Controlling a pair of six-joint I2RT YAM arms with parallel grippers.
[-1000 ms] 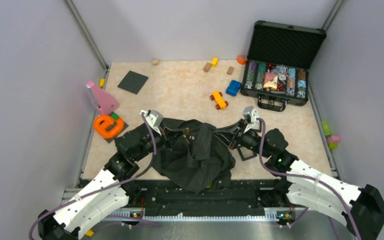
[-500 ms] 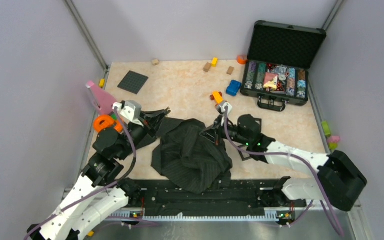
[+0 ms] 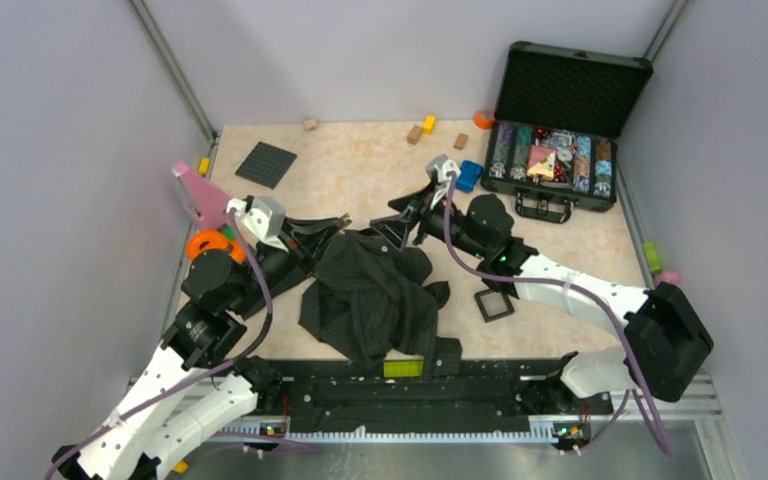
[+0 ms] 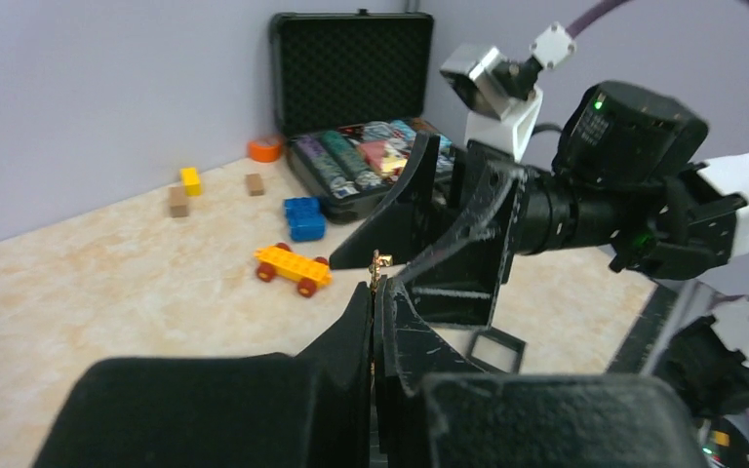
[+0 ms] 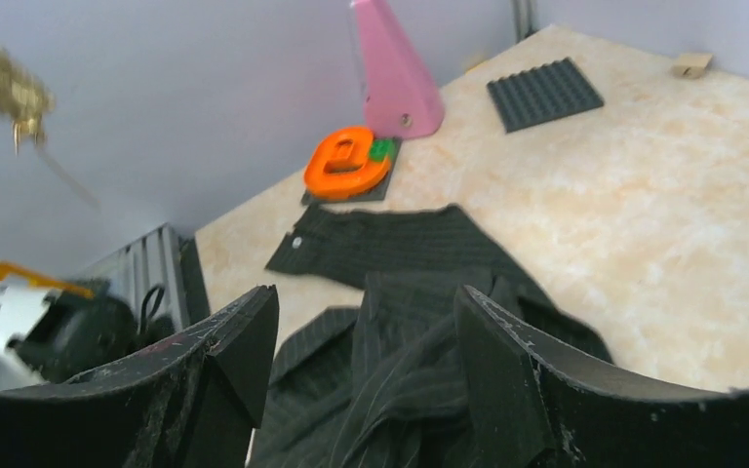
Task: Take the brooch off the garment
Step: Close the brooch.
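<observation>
The left hand (image 4: 375, 291) is seen closed, pinched on the brooch (image 4: 379, 262). This small gold piece stands up out of the fingertips, its long axis roughly upright in the left wrist view. From the right wrist it is caught blurred at the upper left against the wall (image 5: 156, 88), with a thin line trailing below it. No cloth is seen hanging from it, so it is judged to be off the garment (image 3: 370, 300) already, though the pin end cannot be made out.

The right hand (image 5: 363, 307) is held open, its jaws wide apart with nothing between them. It is turned toward the left fingertips from just beside them. The brooch therefore lies in the left hand's keeping, and the right hand is only near it.

The garment is spread crumpled on the worktop (image 3: 360, 170), below both hands and toward the arm bases, its far edge well under the left fingertips. The coming move is judged to turn on the brooch being brought between the right hand's open jaws. Bare worktop lies beyond the hands, where a yellow toy car (image 4: 293, 268), a blue block (image 4: 302, 218) and an open case (image 3: 560, 150) are set.
</observation>
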